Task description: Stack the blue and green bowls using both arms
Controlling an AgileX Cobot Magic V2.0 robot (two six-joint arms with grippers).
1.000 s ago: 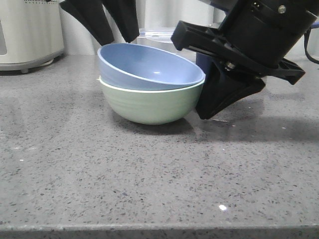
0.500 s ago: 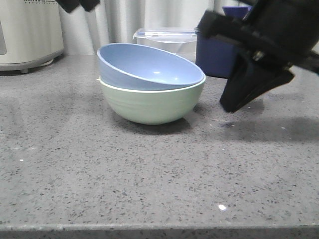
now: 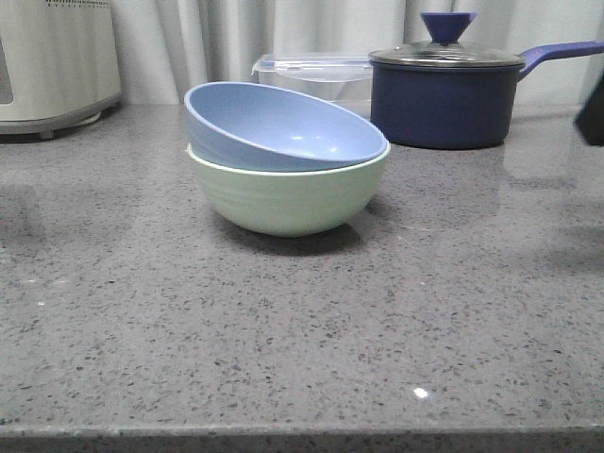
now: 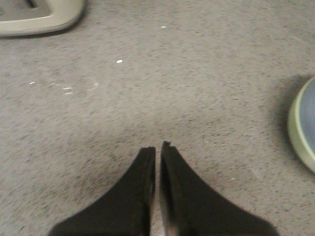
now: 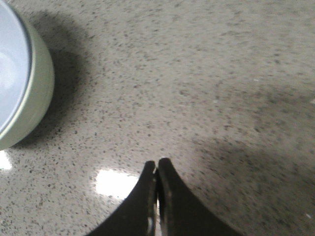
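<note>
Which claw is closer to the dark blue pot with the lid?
Right. The right claw belongs to the arm showing at the front view's right edge, beside the pot. The left claw is by the white appliance, past the green bowl.

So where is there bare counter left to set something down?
Bare counter runs from the stacked bowls, blue bowl in green bowl, to the front edge and out both sides. It is crowded behind: white appliance, clear lidded box, saucepan.

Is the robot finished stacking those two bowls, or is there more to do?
It looks finished. The blue bowl sits inside the green bowl, though tilted rather than level. Nothing is in hand: the left gripper and right gripper are shut, empty and clear of the bowls. Nothing obvious remains.
</note>
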